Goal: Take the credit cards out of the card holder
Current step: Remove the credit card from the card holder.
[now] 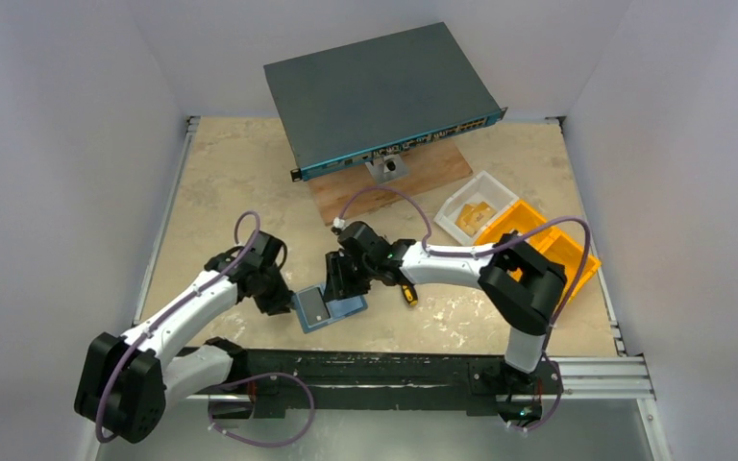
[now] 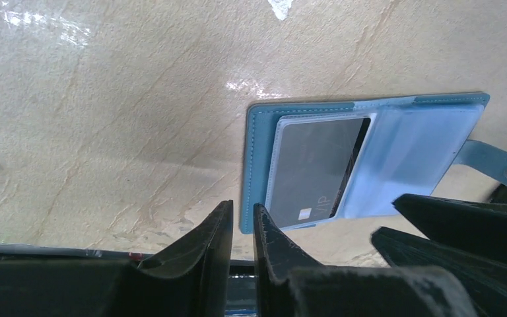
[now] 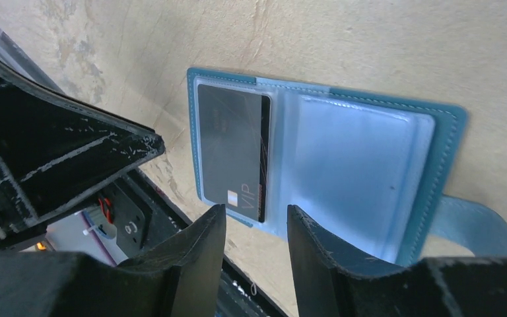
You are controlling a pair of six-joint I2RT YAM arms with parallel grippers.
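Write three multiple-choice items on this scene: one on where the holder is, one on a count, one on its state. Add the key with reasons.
1. Where is the holder?
A. On the switch.
B. In the orange bin.
C. On the table, by the left hand and right hand.

2. How many cards show in it?
A. One.
B. Three.
C. None.

3. How does the holder lie?
A. Folded and snapped shut.
B. Open flat.
C. Standing on edge.

Key:
1 C, it lies on the bare tabletop with both hands close to it.
2 A, a single dark card sits in one half; the other half looks empty.
3 B, both inner halves face up and the strap lies unfastened.
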